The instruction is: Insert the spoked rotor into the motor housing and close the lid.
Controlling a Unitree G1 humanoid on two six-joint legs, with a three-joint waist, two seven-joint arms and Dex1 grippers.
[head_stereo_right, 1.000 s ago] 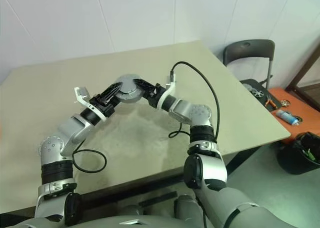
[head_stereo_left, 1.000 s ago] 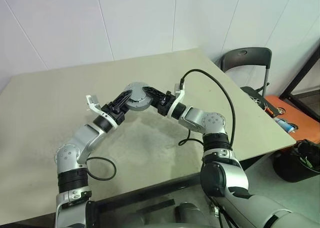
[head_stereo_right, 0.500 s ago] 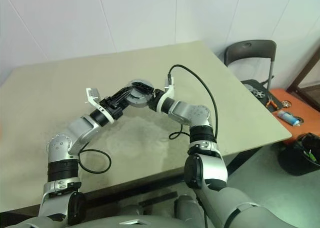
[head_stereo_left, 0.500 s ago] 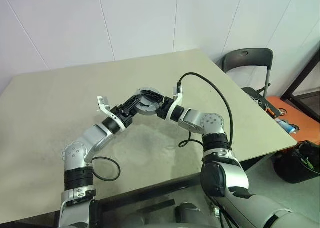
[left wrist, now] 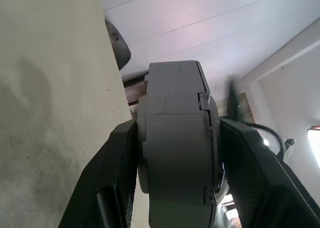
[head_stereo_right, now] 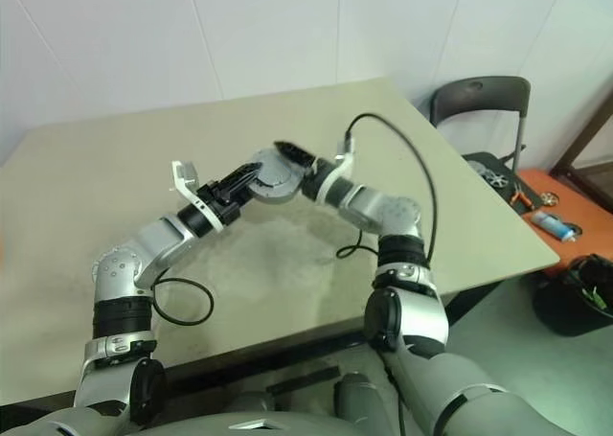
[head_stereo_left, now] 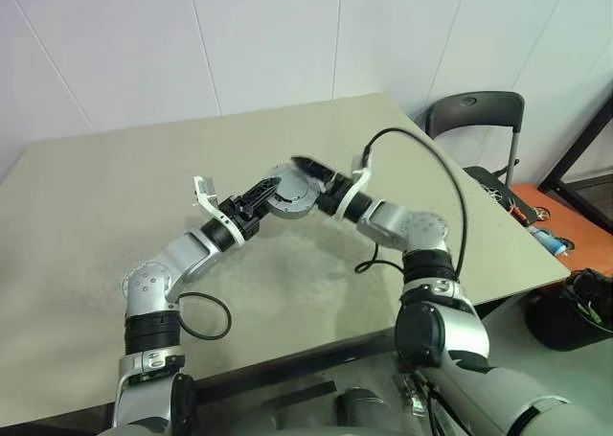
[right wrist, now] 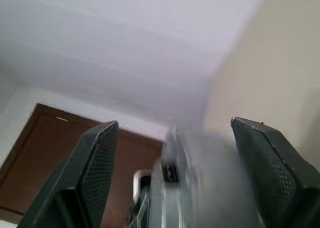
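From my remote seat I'm looking at the round grey-silver metal motor housing (head_stereo_left: 288, 196), closed up as one thick disc, held up in the air above the beige table (head_stereo_left: 115, 196), roughly over the middle of it. The left jaws (head_stereo_left: 269, 193) are clamped on the housing, one black finger on each flat face, and in the left wrist view the disc (left wrist: 175, 148) sits edge-on between those two fingers with its seam line visible around the rim. The right jaws (head_stereo_left: 313, 171) sit at about 2 o'clock from the disc, just beside its rim, and they're standing apart with nothing in them; in the right wrist view the two black fingers (right wrist: 95, 168) are spread wide with the blurry grey housing beyond them. Off the table at about 3 o'clock there's a dark plastic chair (head_stereo_left: 474, 120), and past it an orange surface (head_stereo_left: 546, 227) with some small tools on it.
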